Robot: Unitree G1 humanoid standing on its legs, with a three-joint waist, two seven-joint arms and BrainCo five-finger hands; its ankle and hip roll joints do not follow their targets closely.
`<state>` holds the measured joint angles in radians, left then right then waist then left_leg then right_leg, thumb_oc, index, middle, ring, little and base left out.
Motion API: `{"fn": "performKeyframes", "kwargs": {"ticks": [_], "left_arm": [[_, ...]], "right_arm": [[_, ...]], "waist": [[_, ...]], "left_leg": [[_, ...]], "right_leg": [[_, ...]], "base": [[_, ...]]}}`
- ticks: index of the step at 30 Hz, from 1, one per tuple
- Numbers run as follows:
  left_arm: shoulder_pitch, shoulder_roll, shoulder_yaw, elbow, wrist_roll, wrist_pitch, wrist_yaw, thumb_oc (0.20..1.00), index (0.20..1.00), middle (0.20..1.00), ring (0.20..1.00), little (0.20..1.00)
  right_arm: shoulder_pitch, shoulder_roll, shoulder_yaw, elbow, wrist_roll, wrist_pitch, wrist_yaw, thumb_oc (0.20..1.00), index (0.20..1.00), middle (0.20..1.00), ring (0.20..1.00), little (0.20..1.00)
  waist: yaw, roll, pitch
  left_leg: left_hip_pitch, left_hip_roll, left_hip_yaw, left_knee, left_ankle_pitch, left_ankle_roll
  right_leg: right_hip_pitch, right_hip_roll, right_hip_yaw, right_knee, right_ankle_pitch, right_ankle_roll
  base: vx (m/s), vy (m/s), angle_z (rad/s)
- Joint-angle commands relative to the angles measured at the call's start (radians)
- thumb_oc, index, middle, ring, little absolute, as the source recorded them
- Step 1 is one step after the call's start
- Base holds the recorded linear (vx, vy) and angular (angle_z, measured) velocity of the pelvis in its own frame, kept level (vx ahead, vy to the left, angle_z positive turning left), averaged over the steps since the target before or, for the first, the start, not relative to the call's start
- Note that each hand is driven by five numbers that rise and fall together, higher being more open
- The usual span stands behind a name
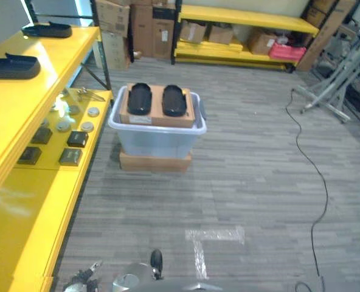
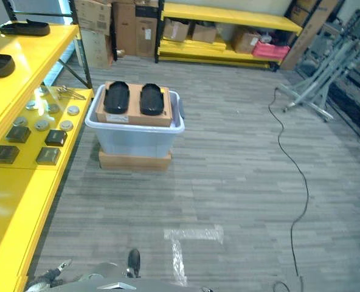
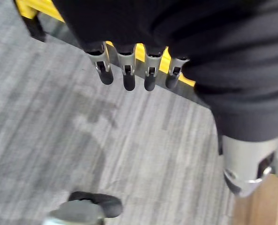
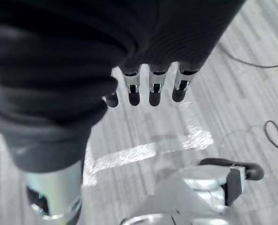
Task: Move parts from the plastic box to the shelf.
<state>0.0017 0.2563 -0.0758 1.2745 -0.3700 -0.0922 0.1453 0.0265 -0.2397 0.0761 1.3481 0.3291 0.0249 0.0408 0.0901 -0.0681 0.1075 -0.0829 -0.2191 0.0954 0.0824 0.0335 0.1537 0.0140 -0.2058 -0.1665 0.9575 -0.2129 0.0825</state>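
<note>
Translucent plastic box (image 1: 157, 135) standing on the grey floor (image 1: 247, 176), raised on a flat cardboard carton (image 1: 155, 162), just beside the front edge of the yellow shelf (image 1: 22, 115). Inside the box, a brown cardboard carton (image 1: 157, 107) carrying two black oval parts (image 1: 138, 98) (image 1: 174, 100), side by side, well apart from the shelf's top board. On that top board, two more black tray-shaped parts: one near the front edge (image 1: 11, 66), one toward the far corner (image 1: 46, 29). On the lower board of the shelf, small dark square blocks (image 1: 77, 139) and round pale discs (image 1: 87, 126), plus thin metal pieces (image 1: 89, 93) near the far edge (too small to name more closely).

Left hand (image 3: 129, 65) hanging over bare floor in its wrist view, fingers (image 3: 128, 77) straight and relaxed, grasping nothing, a strip of yellow shelf edge behind them. Right hand (image 4: 148, 84) likewise over the floor, fingers (image 4: 154, 91) released and empty, above a white tape mark (image 1: 207, 240) stuck to the floor.

Farther back, a second yellow rack (image 1: 241, 36) with cardboard boxes (image 1: 195, 30) and a red item (image 1: 287, 50), stacked cartons (image 1: 143, 24) beside it, and a grey metal stand (image 1: 335, 85) toward the right edge of the floor
</note>
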Motion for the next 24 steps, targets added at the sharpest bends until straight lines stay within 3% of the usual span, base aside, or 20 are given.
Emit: {"fn": "performKeyframes", "kwargs": {"ticks": [1,4,5,7,10,15,19,21,22,23,24], "left_arm": [[0.007,0.002,-0.031,-0.015,-0.018,-0.019,0.009,1.0,1.0,1.0,1.0,1.0],[-0.003,-0.003,-0.04,-0.015,-0.006,-0.02,0.01,1.0,1.0,1.0,1.0,1.0],[-0.007,-0.003,-0.046,-0.014,-0.015,-0.018,0.01,1.0,1.0,1.0,1.0,1.0],[-0.011,-0.004,-0.047,-0.01,-0.013,-0.021,0.001,1.0,1.0,1.0,1.0,1.0],[-0.008,-0.003,-0.054,-0.007,0.008,-0.034,-0.013,1.0,1.0,1.0,1.0,1.0],[0.025,0.002,-0.04,-0.005,0.016,-0.054,-0.025,1.0,1.0,1.0,1.0,1.0],[0.029,-0.012,-0.014,0.004,0.032,-0.058,-0.018,1.0,1.0,1.0,1.0,1.0],[0.036,-0.026,-0.007,0.003,0.043,-0.07,-0.02,1.0,1.0,1.0,1.0,1.0],[0.036,-0.026,-0.007,0.003,0.043,-0.07,-0.02,1.0,1.0,1.0,1.0,1.0],[0.041,-0.036,-0.006,-0.008,0.041,-0.083,-0.009,1.0,1.0,1.0,1.0,1.0],[0.044,-0.037,-0.004,-0.015,0.044,-0.082,-0.008,1.0,1.0,1.0,1.0,1.0]], "right_arm": [[-0.006,-0.04,0.007,0.024,0.043,-0.018,0.005,1.0,1.0,1.0,1.0,1.0],[-0.018,-0.032,0.013,0.034,0.024,-0.038,0.028,1.0,1.0,1.0,1.0,1.0],[-0.026,-0.034,0.014,0.038,0.03,-0.04,0.031,1.0,1.0,1.0,1.0,1.0],[-0.029,-0.044,0.005,0.05,0.019,-0.049,0.04,1.0,1.0,1.0,1.0,1.0],[-0.024,-0.048,-0.011,0.053,0.035,-0.055,0.044,1.0,1.0,1.0,1.0,1.0],[-0.017,-0.052,-0.041,0.042,0.039,-0.047,0.039,1.0,1.0,1.0,1.0,1.0],[-0.032,-0.042,-0.007,0.041,0.053,-0.039,0.013,1.0,1.0,1.0,1.0,1.0],[-0.038,-0.056,0.004,0.025,0.046,-0.021,0.008,1.0,1.0,1.0,1.0,1.0],[-0.038,-0.056,0.004,0.025,0.046,-0.021,0.008,1.0,1.0,1.0,1.0,1.0],[-0.041,-0.069,0.016,0.018,0.041,-0.012,-0.001,1.0,1.0,1.0,1.0,1.0],[-0.043,-0.076,0.02,0.015,0.046,-0.004,-0.005,1.0,1.0,1.0,1.0,1.0]], "waist": [[0.026,0.078,-0.009],[0.02,0.097,0.001],[0.012,0.091,0.01],[-0.006,0.07,0.01],[-0.014,0.057,0.011],[-0.007,0.053,0.0],[0.004,0.02,-0.023],[0.008,0.009,-0.022],[0.008,0.009,-0.022],[0.018,0.008,-0.011],[0.022,0.003,-0.005]], "left_leg": [[-0.03,0.052,-0.042,-0.036,-0.075,-0.003],[0.022,0.077,-0.049,-0.063,-0.074,-0.012],[0.058,0.082,-0.058,-0.072,-0.089,-0.02],[0.095,0.08,-0.078,-0.069,-0.123,-0.037],[0.124,0.076,-0.116,-0.06,-0.163,-0.041],[0.187,0.131,-0.15,-0.061,-0.205,-0.07],[0.217,0.228,-0.111,0.014,-0.249,-0.136],[0.168,0.271,-0.099,0.138,-0.197,-0.159],[0.168,0.271,-0.099,0.138,-0.197,-0.159],[0.086,0.31,-0.099,0.305,-0.127,-0.168],[0.029,0.312,-0.11,0.4,-0.092,-0.168]], "right_leg": [[-0.089,0.014,0.019,-0.245,0.215,0.033],[-0.192,0.06,-0.036,-0.379,0.223,0.017],[-0.213,0.078,-0.046,-0.53,0.25,0.029],[-0.219,0.091,-0.012,-0.83,0.311,0.055],[-0.238,0.077,0.034,-1.02,0.367,0.083],[-0.218,0.059,0.042,-1.045,0.356,0.098],[-0.13,0.068,0.012,-1.013,0.341,0.059],[-0.087,0.092,0.018,-1.015,0.319,0.028],[-0.087,0.092,0.018,-1.015,0.319,0.028],[-0.051,0.12,0.02,-1.025,0.293,-0.003],[-0.039,0.128,0.024,-1.025,0.282,-0.018]], "base": [[0.3,0.024,0.39],[0.21,-0.09,0.38],[0.35,-0.207,0.55],[0.44,-0.286,-0.36],[0.35,-0.225,0.14],[0.4,-0.338,0.89],[0.37,-0.415,0.49],[0.24,-0.341,-0.02],[0.21,-0.387,0.1],[0.16,-0.33,0.05],[0.19,-0.422,0.11]]}}
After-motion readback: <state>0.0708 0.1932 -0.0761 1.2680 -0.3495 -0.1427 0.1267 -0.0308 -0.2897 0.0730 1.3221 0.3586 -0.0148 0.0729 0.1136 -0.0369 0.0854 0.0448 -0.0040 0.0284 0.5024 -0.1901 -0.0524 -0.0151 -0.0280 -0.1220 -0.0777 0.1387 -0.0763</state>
